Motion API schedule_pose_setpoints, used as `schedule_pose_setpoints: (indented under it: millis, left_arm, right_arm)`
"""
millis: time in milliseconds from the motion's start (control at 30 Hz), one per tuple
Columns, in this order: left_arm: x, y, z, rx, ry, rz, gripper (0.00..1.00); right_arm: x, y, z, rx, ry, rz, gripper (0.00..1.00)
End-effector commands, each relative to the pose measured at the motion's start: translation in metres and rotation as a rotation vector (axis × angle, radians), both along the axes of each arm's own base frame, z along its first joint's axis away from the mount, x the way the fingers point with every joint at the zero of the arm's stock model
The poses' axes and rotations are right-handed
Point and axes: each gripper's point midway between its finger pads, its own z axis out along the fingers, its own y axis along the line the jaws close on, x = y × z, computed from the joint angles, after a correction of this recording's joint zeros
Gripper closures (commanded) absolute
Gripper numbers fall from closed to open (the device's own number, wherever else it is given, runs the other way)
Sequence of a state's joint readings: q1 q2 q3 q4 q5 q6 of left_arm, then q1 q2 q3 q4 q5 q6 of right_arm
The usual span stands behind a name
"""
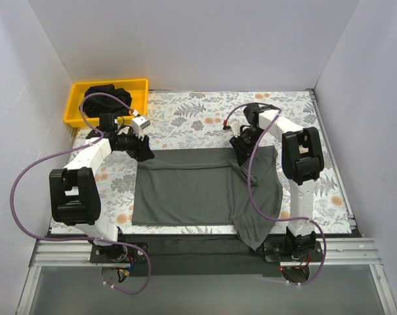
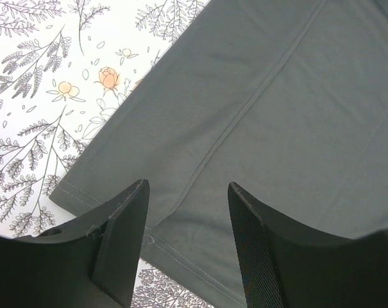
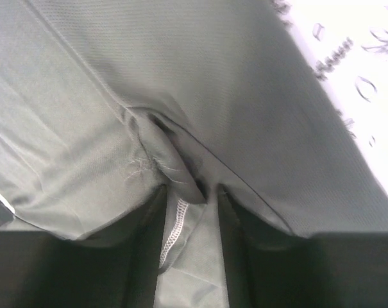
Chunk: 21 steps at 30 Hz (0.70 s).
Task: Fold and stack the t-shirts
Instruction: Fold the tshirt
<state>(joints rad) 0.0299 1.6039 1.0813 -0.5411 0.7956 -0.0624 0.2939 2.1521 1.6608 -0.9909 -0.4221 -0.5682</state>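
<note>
A dark grey t-shirt (image 1: 185, 187) lies spread flat mid-table, its right part bunched and hanging over the near edge (image 1: 257, 210). My left gripper (image 1: 143, 152) is open just above the shirt's far left corner; in the left wrist view the hem corner (image 2: 149, 240) lies left of both fingers (image 2: 126, 224), nothing held. My right gripper (image 1: 241, 156) is closing on a fold of the same shirt at its far right; the right wrist view shows cloth with a white seam (image 3: 174, 234) between the fingers (image 3: 235, 218). More dark shirts (image 1: 106, 95) are piled in the yellow tray (image 1: 77, 105).
The flower-patterned table cover (image 1: 185, 111) shows around the shirt. The yellow tray stands at the far left corner. White walls enclose the table on three sides. Purple cables (image 1: 27, 177) loop off both arms.
</note>
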Motion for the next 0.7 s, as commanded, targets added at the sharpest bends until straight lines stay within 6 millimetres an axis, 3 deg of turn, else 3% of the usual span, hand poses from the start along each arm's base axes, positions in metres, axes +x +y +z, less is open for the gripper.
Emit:
schedule_pose_setpoints:
  millis: [0,167,300,433,567,667]
  left_arm:
    - [0.000,0.001,0.020,0.010,-0.085,-0.014,0.49]
    - [-0.001,0.001,0.019,0.018,-0.088,-0.019,0.49]
    - [-0.002,-0.001,0.019,0.008,-0.084,-0.021,0.49]
    - [0.001,0.000,0.019,0.007,-0.080,-0.015,0.49]
    - [0.007,0.001,0.020,0.006,-0.058,0.014,0.49]
    - [0.012,0.002,0.019,0.000,-0.011,0.046,0.48]
  right_arm:
    - [-0.004,0.015,0.014,0.025,-0.030,0.045,0.64]
    - [-0.027,0.027,0.033,0.047,-0.030,0.078,0.75]
    - [-0.048,0.033,0.040,0.077,0.016,0.095,0.89]
    - [-0.077,0.042,0.041,0.098,0.083,0.133,0.85]
    - [-0.091,0.039,0.041,0.100,0.123,0.150,0.83]
    - [-0.092,0.033,0.047,0.090,0.125,0.182,0.70]
